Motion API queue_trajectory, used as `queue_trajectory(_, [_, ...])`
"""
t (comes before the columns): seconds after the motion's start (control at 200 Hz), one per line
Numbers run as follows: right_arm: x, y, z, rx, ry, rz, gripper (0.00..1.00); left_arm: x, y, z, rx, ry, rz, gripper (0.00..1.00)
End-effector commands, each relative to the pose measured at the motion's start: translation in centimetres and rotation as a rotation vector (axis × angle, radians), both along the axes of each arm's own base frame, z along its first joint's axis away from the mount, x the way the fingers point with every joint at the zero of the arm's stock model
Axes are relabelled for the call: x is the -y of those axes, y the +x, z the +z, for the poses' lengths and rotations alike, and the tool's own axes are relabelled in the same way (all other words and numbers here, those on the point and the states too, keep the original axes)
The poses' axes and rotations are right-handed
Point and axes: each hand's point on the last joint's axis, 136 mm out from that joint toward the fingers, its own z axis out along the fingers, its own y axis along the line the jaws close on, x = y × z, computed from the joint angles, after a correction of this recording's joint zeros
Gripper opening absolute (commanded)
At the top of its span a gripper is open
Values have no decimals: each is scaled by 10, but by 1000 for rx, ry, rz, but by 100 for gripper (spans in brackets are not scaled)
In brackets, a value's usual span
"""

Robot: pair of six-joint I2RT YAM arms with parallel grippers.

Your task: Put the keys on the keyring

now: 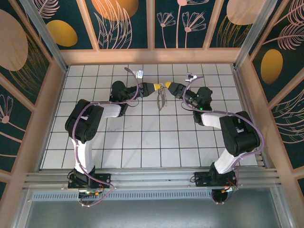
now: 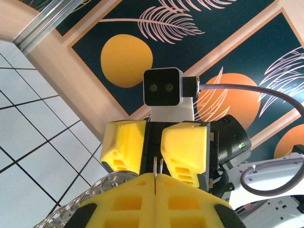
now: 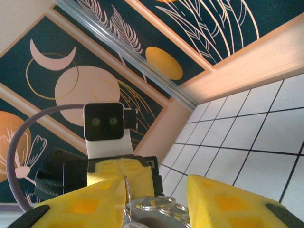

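My left gripper point(image 1: 156, 88), pressed together, pinches the keyring point(image 1: 161, 99) — its loop hangs directly ahead of my right gripper point(image 1: 167, 86), whose jaws stand spread either side.

**A robotics test cell behind decorated walls**

This is a lab rig, not a lived-in room. Two black-and-white robot arms, the left arm point(image 1: 85, 121) and the right arm point(image 1: 240, 135), are bolted to an aluminium rail point(image 1: 152, 178) at the near edge of a white tiled surface point(image 1: 142, 142). A pale wooden frame point(image 1: 152, 56) boxes it in, filled with teal wall panels point(image 1: 118, 28) showing gold discs and line-drawn leaves. Purple cables point(image 2: 247, 88) trail along the arms, and each wrist carries a boxy wrist camera point(image 2: 163, 87).
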Motion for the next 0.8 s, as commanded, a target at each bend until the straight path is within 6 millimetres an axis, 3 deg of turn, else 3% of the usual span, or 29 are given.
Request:
queue_trajectory(0.0, [-2,6,28,62,67,-29,37,1,-4,12,60,-36,-2,0])
queue_trajectory(0.255, [-18,6,26,56,68,2,34,1,-5,12,63,-38,-5,0])
queue_trajectory(0.636, [-23,4,15,41,60,19,22,1,-5,12,62,-39,-6,0])
queue_trajectory(0.791, [-27,1,12,38,57,33,25,1,-5,13,63,-40,-6,0])
